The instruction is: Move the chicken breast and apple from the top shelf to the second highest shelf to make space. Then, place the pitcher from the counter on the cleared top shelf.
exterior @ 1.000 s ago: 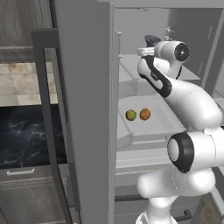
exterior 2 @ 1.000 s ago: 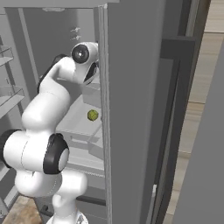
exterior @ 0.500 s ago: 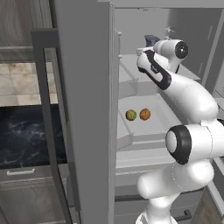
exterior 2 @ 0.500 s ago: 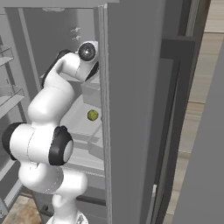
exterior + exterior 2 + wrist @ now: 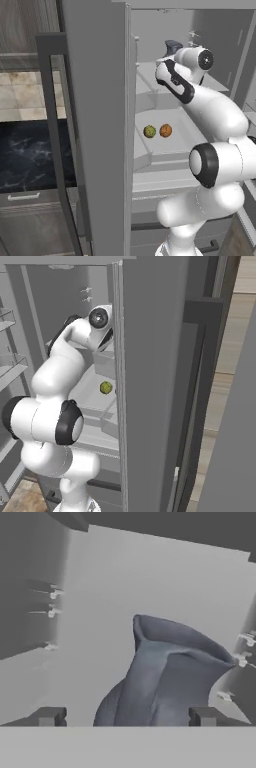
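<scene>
The dark grey-blue pitcher (image 5: 165, 682) stands on the top shelf (image 5: 149, 75) inside the open fridge, and its dark rim (image 5: 173, 47) shows just past my hand. My gripper (image 5: 126, 717) is open, with one fingertip (image 5: 50, 716) clear of the jug's left side and the other close by its right side. One level down, the yellow-green apple (image 5: 149, 131) and the orange-brown chicken breast (image 5: 165, 130) lie side by side on the second highest shelf (image 5: 175, 146). The apple (image 5: 105, 387) also peeks out beside the fridge wall in the right base view.
The open fridge door (image 5: 95, 125) stands tall on the left, with the black marble counter (image 5: 30, 155) behind it. Door bins (image 5: 10, 363) line the other side. Small shelf pegs (image 5: 52, 592) stick out of the fridge's inner walls.
My jaws have gone from shut to wide open, letting go of the pitcher on the top shelf. The arm has barely moved.
</scene>
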